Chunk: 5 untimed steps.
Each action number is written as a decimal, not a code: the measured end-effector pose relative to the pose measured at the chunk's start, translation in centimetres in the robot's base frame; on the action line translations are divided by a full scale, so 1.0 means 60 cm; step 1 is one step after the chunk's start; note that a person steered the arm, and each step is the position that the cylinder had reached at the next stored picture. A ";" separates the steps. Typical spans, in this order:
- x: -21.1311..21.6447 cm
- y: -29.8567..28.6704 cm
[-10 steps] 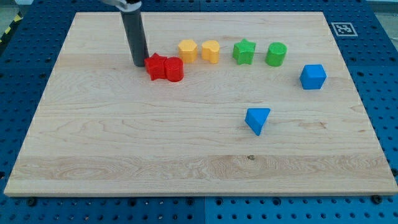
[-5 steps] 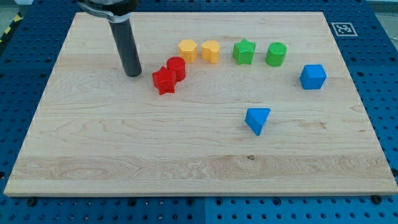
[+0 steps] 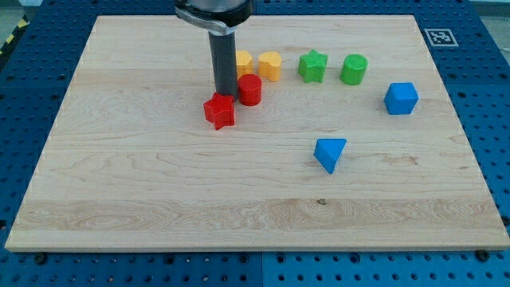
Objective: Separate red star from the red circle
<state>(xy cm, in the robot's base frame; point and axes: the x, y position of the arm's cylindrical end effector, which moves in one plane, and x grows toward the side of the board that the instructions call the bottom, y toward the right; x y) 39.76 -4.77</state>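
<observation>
The red star lies on the wooden board left of centre, toward the view's top. The red circle stands just up and to the right of it, a narrow gap between them. My tip is down on the board right above the star's upper edge and left of the circle, touching or nearly touching both. The rod rises from there and partly hides a yellow block behind it.
A row runs along the view's top: a yellow block half hidden by the rod, a yellow block, a green star, a green circle. A blue cube sits right; a blue triangle lies lower.
My tip has moved from the star's left to between star and circle at the top. The star has slid down and right; the circle has shifted right, opening a gap.
</observation>
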 end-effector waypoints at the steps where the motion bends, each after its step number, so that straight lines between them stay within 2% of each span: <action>1: 0.000 0.000; 5: -0.009 0.005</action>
